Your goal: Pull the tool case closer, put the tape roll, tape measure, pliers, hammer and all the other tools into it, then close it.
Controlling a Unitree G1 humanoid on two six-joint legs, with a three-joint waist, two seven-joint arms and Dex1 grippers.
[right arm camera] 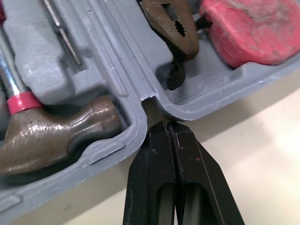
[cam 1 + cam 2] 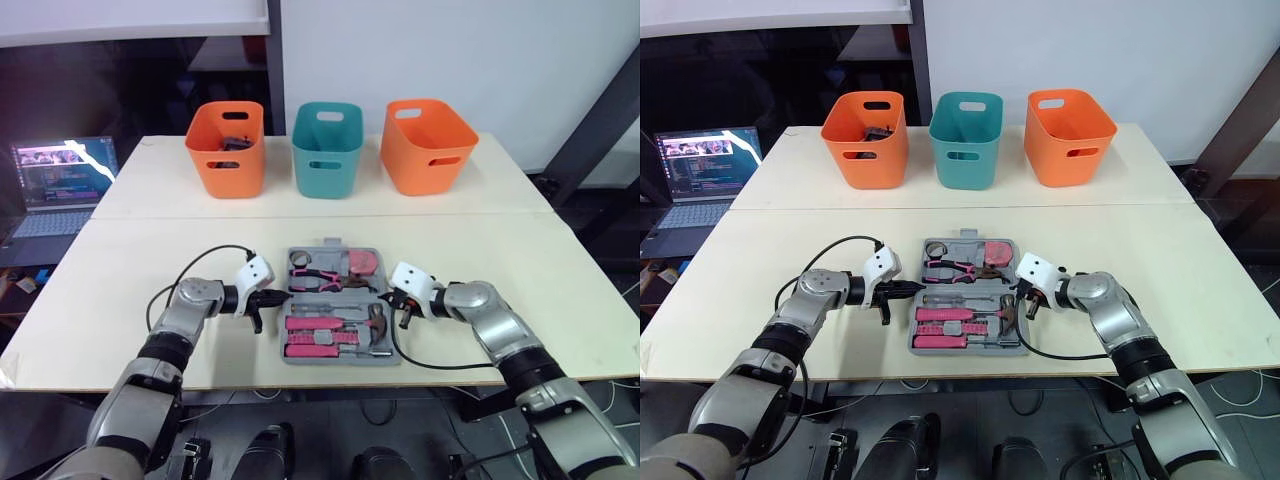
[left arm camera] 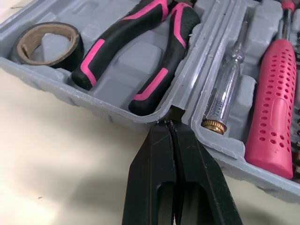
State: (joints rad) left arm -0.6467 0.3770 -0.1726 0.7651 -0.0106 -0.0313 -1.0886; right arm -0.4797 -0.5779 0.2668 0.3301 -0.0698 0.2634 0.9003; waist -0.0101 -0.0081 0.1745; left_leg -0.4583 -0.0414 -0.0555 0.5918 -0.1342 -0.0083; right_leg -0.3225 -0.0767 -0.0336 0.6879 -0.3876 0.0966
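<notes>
Near half of case: hammer (image 1: 61, 136) and pink-handled drivers (image 3: 274, 98) sit in their slots in the tool case (image 3: 112, 117), on the side closest to the front edge of the table (image 2: 500, 260). A clear tester screwdriver (image 3: 225, 89) lies right along the fold.
Far half: tape roll (image 3: 72, 49), pliers (image 3: 122, 35) and tape measure (image 1: 253, 28), all bedded in their moulded pockets.
Where the case is: lying open and flat, centred between the two arms, close to the front edge. Still being pulled in, and I can't spot any loose tools.
Left gripper (image 3: 169, 124): clenched on nothing, fingers pressed together, tips touching the notch at the left end of the hinge.
Right gripper (image 1: 169, 124): same deal, closed up and empty, tips against the notch at the right end of the hinge, between the hammer head and the pliers' nose.
Key geometry: the hinge line runs left to right, straight from one gripper to the other. So one half lies away from the robot and one toward it. Neither arm is nearer, since each has its own end.
My guess at the step: pulling the case closer by the hinge notches; closing comes after. One half has to swing over that hinge, and tips parked on the hinge get no leverage. They'd need an outer edge.
Risk: the tape roll could tip out if the far half gets flipped.
</notes>
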